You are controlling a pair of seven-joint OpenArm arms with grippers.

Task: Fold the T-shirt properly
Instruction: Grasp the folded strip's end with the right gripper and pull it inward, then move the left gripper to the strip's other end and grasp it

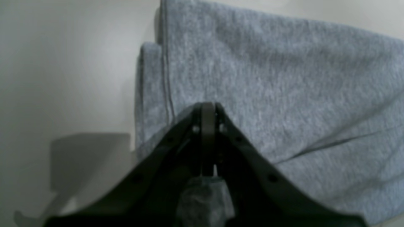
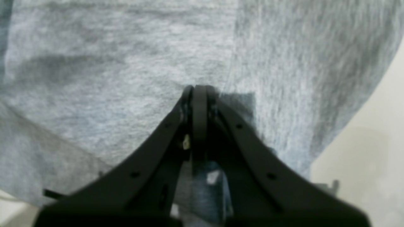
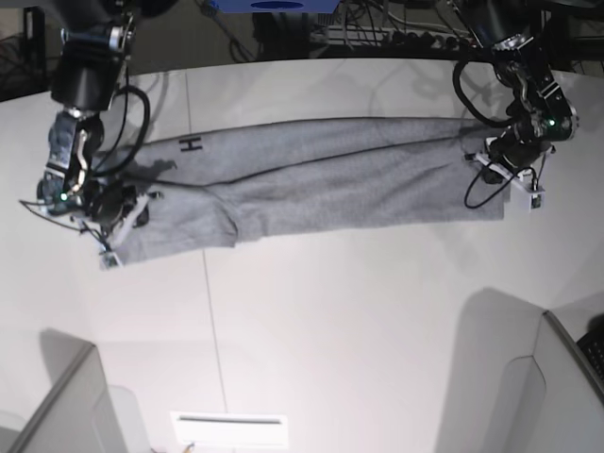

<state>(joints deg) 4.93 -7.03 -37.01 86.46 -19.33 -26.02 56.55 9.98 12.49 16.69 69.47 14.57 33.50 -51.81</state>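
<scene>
The heather-grey T-shirt (image 3: 330, 184) lies as a long folded band across the white table (image 3: 330, 311), with a black letter H (image 3: 192, 144) showing near its far left edge. My left gripper (image 3: 495, 165) is at the band's right end, shut on the T-shirt (image 1: 284, 78), and a wad of grey cloth shows between its closed fingers (image 1: 207, 105). My right gripper (image 3: 113, 222) is at the band's left end. Its jaws (image 2: 199, 88) are shut on the T-shirt (image 2: 110, 78), with grey fabric caught low between them.
Cables and a power strip (image 3: 396, 36) run along the table's far edge. Grey panels stand at the front left corner (image 3: 66, 406) and the front right corner (image 3: 557, 377). A white label (image 3: 229, 429) sits at the front edge.
</scene>
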